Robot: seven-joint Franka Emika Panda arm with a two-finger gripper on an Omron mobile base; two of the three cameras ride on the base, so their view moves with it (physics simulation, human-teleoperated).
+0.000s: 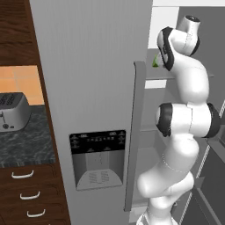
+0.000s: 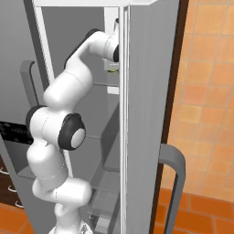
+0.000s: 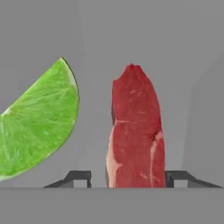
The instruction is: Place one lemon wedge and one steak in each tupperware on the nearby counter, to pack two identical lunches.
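Gripper: in my hand view the gripper point(image 3: 127, 177) stood spread wide, one finger tip on each side of the steak, neither clearly touching it.
Steak: the steak point(image 3: 135, 131) lay between the tips, red with pale fat streaks, running away from the hand on a grey surface.
Lemon wedge: I saw a green wedge point(image 3: 37, 127) to the left of the steak, apart from it.
Arm: reached up into the open fridge point(image 1: 88, 66), beside its grey door point(image 2: 144, 114).
Counter: the counter point(image 1: 26, 140) sat far left with a toaster point(image 1: 13, 112) on it.
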